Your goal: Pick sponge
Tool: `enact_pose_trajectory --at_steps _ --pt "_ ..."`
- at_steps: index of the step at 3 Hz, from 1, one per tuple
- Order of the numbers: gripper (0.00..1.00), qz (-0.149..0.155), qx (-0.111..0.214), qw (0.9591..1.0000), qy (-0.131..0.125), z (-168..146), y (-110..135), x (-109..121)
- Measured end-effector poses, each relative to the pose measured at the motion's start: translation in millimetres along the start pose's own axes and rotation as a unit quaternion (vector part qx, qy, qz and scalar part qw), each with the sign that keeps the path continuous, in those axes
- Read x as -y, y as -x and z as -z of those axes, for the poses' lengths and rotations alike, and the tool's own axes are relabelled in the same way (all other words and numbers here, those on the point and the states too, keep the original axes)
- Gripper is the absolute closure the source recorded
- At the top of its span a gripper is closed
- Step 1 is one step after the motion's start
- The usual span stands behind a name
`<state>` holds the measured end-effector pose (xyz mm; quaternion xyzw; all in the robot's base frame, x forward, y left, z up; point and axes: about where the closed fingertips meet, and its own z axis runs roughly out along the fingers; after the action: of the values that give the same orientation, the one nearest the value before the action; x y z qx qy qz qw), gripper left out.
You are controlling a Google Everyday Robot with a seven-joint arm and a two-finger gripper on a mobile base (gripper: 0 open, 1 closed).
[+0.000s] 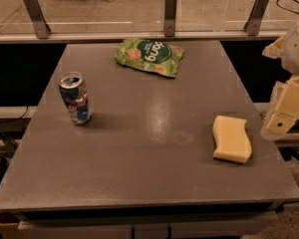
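The sponge is a pale yellow foam block with wavy sides, lying flat on the grey table near its right edge. My gripper hangs at the far right of the view, its cream-yellow angular fingers just right of the sponge and above the table's right edge. It is apart from the sponge and holds nothing that shows.
A blue and silver can stands upright at the table's left. A green snack bag lies at the back middle. A railing with metal posts runs behind the table. The tabletop ends at the right edge, with the floor below.
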<state>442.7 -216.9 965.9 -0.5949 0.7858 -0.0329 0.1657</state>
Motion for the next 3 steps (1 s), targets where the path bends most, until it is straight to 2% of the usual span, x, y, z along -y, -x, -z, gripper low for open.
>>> enact_pose_trajectory --at_steps 1,2,3 --pt "0.0 -0.042 -0.004 0.9991 -0.003 -31.4 -8.1 6.6" --pt "0.0 -0.106 -0.02 0.9941 -0.011 -58.6 -14.2 14.9" --pt "0.0 -0.176 -0.043 0.9833 -0.019 -79.5 -16.4 19.0"
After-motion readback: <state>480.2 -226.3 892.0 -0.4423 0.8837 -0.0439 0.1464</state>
